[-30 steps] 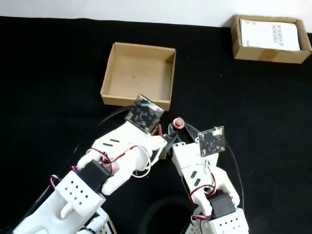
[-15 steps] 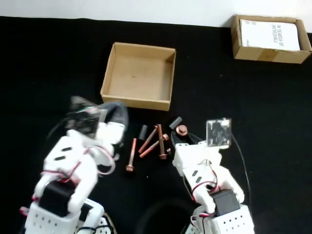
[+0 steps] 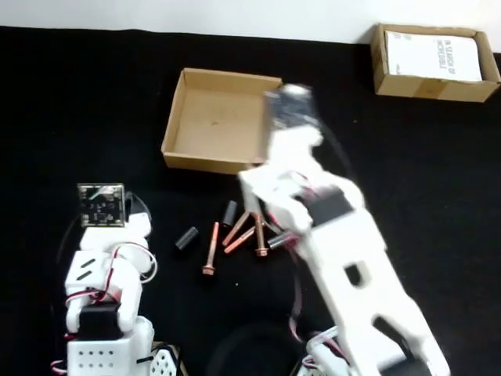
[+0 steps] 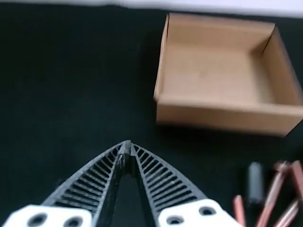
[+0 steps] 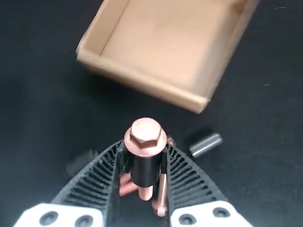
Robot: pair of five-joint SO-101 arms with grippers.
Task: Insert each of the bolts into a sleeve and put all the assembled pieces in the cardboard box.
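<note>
right gripper: closed on sleeve with bolt inside | left gripper: closed, nothing held | risk: sleeve could be dropped short of box if let go early

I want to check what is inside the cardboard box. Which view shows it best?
The left wrist view shows the open brown cardboard box almost whole, floor and walls. In the high view the white right arm covers its right side; the right wrist view crops its far end.
</note>
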